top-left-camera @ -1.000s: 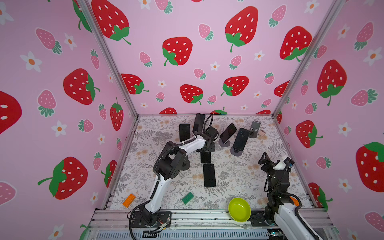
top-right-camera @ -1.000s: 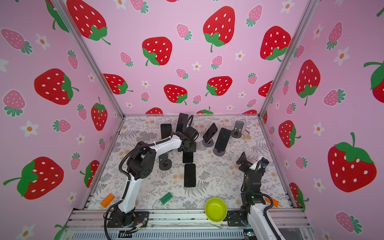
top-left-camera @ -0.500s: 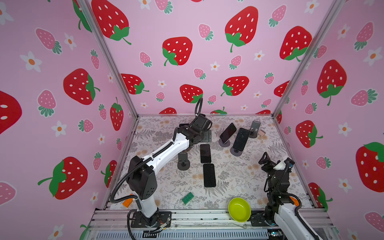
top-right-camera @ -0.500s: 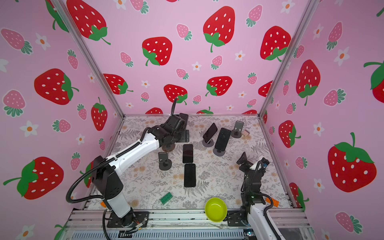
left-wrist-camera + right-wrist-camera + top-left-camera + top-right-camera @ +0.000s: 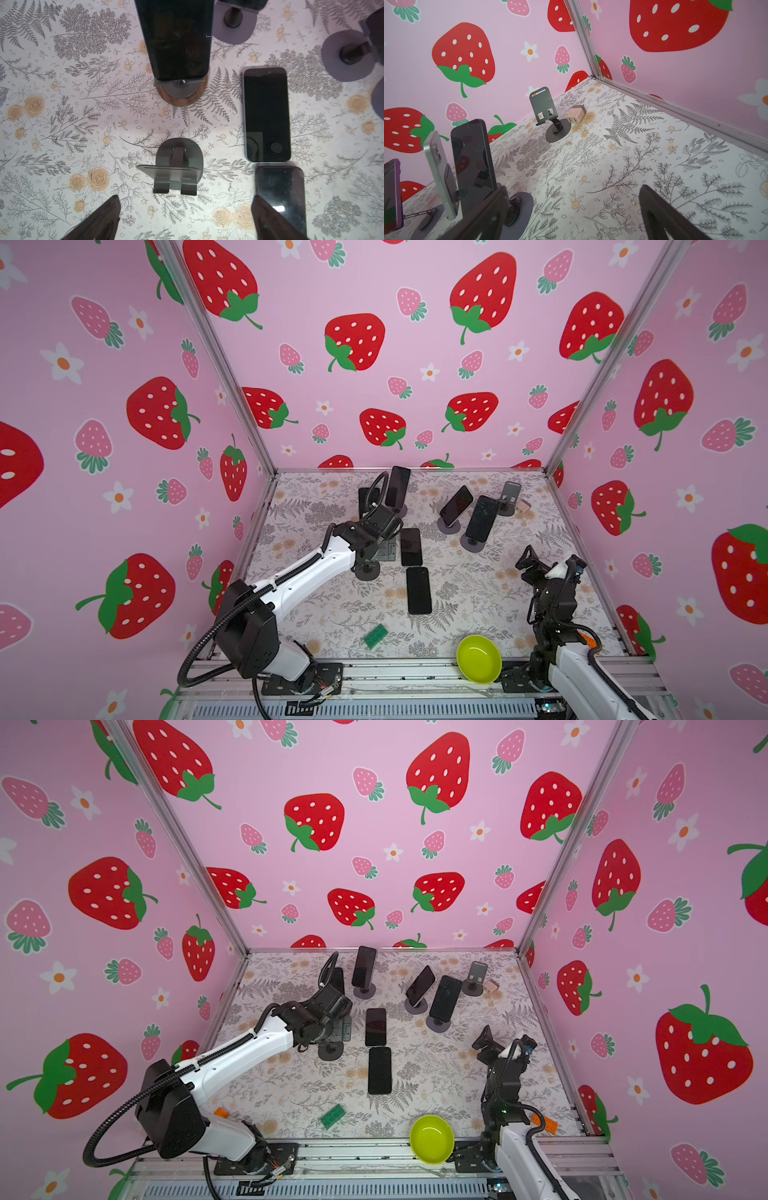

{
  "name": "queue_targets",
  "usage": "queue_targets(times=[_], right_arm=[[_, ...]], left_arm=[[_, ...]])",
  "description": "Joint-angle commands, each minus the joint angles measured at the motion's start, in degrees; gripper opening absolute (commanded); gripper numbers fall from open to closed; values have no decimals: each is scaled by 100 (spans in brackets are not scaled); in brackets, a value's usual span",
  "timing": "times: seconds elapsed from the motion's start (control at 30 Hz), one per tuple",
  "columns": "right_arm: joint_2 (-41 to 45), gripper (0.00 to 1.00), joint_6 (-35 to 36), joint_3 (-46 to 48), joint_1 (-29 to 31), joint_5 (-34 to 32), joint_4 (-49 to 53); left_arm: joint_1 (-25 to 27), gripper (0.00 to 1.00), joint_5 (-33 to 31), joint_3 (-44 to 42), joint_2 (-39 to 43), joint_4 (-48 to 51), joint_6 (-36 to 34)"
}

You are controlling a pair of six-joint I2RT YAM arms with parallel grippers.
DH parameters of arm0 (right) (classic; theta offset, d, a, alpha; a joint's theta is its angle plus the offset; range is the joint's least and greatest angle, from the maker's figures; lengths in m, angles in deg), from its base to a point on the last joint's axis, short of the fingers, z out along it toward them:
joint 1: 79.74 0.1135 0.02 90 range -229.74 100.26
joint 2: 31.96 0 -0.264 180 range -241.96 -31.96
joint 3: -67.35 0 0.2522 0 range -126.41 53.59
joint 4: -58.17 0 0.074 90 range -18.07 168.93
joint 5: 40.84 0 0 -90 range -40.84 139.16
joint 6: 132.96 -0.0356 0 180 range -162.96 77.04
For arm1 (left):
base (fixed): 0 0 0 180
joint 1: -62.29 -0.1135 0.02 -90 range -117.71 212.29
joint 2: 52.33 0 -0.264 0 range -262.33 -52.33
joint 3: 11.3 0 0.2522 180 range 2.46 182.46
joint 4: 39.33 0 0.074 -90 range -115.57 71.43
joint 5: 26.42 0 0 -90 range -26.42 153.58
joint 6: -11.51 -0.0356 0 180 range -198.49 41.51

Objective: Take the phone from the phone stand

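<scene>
— Which step are we on?
— Our left gripper (image 5: 186,197) hangs spread wide and empty over a bare stand (image 5: 178,164). A phone (image 5: 267,114) lies flat just beside it, so we judge this removal done.
— And next?
— We lift clear, then line up on the upright phone (image 5: 397,487) behind. Our right gripper (image 5: 572,191) sits apart, jaws wide, empty.

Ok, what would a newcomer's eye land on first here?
Loud strawberry walls on every side. Four propped phones stand along the back, and two flat phones lie mid-table. The left gripper hangs open over an empty stand.
</scene>
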Motion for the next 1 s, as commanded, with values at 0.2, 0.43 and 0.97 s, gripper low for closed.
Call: queue_targets(times=[0.2,0.43,0.97], right_arm=[[27,100,-156,122,-26,-87,-147],[421,100,-231,189,-26,-235,99],[598,100,-549,289,-28,-586,300]], left_arm=[[-659,99,477,-125,-339,-533,-270],[-750,97,765,-173,-784,-849,-416],[-783,61,698,-418,-822,-683,-98]])
